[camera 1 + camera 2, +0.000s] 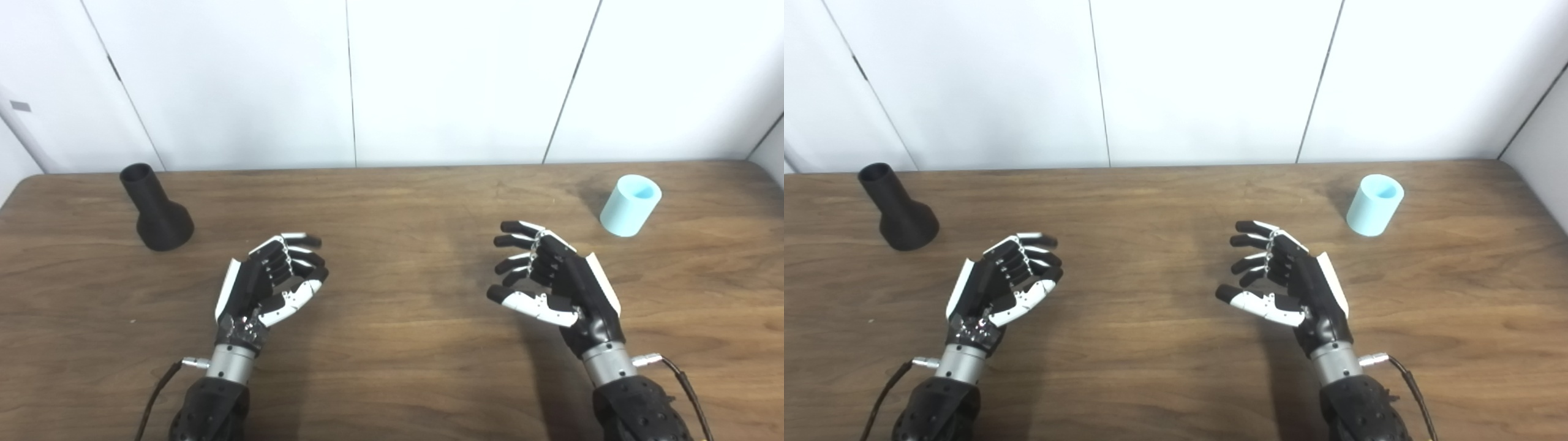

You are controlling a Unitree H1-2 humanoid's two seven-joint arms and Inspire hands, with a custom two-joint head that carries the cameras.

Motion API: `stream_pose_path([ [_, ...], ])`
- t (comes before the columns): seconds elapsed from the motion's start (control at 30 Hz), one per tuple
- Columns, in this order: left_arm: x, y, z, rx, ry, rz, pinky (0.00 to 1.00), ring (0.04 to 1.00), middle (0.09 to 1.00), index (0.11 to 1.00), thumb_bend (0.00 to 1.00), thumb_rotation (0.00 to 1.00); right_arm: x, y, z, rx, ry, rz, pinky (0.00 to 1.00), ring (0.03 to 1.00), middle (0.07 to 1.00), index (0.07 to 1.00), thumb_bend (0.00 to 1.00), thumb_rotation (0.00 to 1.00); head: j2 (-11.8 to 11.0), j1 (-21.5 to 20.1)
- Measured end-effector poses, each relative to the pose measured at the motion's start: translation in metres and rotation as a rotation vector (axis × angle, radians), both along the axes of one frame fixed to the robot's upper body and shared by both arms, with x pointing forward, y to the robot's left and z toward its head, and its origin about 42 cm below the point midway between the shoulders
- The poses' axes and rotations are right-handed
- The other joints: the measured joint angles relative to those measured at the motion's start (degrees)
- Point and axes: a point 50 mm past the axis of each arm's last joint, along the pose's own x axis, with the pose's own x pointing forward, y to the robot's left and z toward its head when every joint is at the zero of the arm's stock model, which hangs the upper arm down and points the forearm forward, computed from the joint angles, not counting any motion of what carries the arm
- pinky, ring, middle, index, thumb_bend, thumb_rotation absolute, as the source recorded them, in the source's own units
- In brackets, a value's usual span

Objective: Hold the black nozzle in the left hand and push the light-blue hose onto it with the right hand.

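While both hands are hovering empty over the middle of the table, the black nozzle [156, 210] is standing upright on its wide flared base near the far left corner, narrow open end pointing up, well apart from the left hand [266, 283].

Light-blue hose [630, 205]: a short cylinder section, sitting on end near the far right edge, open mouth facing up, well apart from the right hand [554, 278].

Left hand: palm turning inward, fingers [301, 240] loosely curled and apart from the thumb, holding and touching nothing.

Right hand: mirroring it, palm inward, fingers [513, 228] spread and gently bent, gripping nothing.

Table [404, 208]: dark brown wood grain, carrying only these two items.

Wall [349, 79]: white panels with thin vertical seams, running behind the far edge.
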Motion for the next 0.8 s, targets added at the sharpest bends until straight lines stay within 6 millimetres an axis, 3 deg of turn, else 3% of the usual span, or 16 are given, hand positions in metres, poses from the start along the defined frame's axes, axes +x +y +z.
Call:
stream_pose_path([
  [0.1, 0.0, -0.0003, 0.0, -0.002, 0.0, 0.0, 0.49, 0.443, 0.522, 0.709, 0.5, 0.0, 0.0, 0.0001, 0.0, 0.0, 0.0, 0.001, 0.42, 0.538, 0.692, 0.721, 0.69, 0.21, 0.0, 0.0],
  [0.23, 0.0, -0.0004, 0.0, -0.002, 0.0, -0.001, 0.5, 0.533, 0.498, 0.699, 0.54, 0.0, 0.0, 0.0001, -0.0001, 0.001, 0.001, 0.001, 0.42, 0.533, 0.691, 0.721, 0.69, 0.2, 0.3, 0.2],
  [0.67, -0.0001, -0.001, -0.0001, -0.002, 0.0, -0.004, 0.47, 0.534, 0.495, 0.689, 0.54, 0.0, 0.0, 0.0001, -0.0002, 0.002, 0.002, 0.002, 0.42, 0.529, 0.688, 0.724, 0.68, 0.17, -0.4, 1.8],
  [0.77, -0.0001, -0.0028, -0.0003, 0.004, 0.001, -0.008, 0.5, 0.539, 0.495, 0.686, 0.54, 0.0, 0.0001, -0.0013, -0.0007, 0.015, 0.002, 0.006, 0.44, 0.538, 0.694, 0.728, 0.67, 0.16, -1.6, 5.7],
  [0.8, -0.0001, -0.0044, -0.0006, 0.003, 0.001, -0.011, 0.51, 0.541, 0.495, 0.685, 0.54, 0.0, 0.0002, -0.0029, -0.0014, 0.017, 0.001, 0.01, 0.44, 0.539, 0.697, 0.73, 0.67, 0.16, -3.3, 11.7],
])
